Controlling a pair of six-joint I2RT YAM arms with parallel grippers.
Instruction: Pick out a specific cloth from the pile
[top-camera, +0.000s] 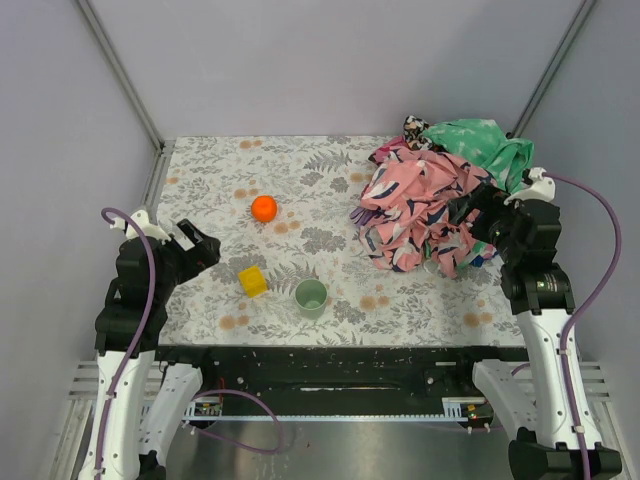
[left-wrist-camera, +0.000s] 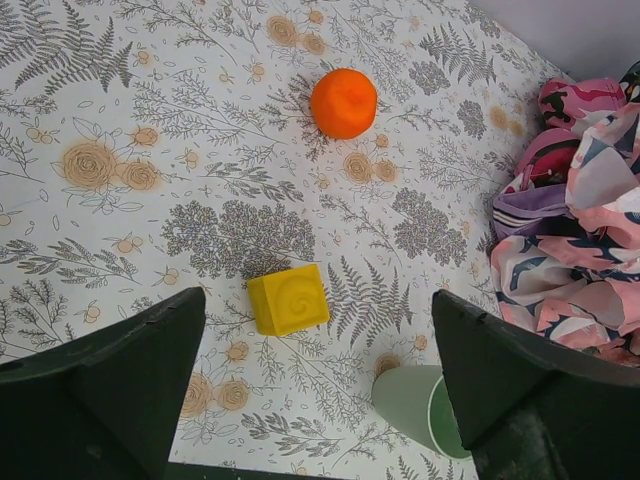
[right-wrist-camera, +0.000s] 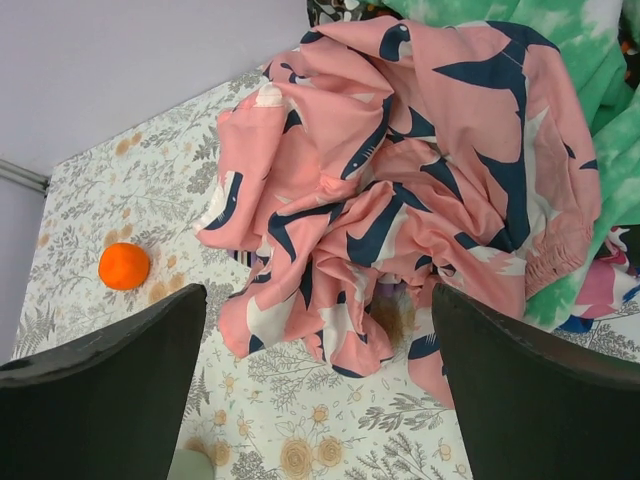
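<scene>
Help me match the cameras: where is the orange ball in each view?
Top external: orange ball left of centre.
Left wrist: upper middle, beyond the yellow cube.
Right wrist: left edge, mid-height.
Shared landmark: the pink floral pile, to the ball's right in every view.

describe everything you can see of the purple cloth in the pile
Only a small lilac fold of the purple cloth shows, soft and plain, with a ridged edge. It pokes out at the left edge of the pile, resting on the table, tucked under the pink floral cloth. The rest is hidden.
</scene>
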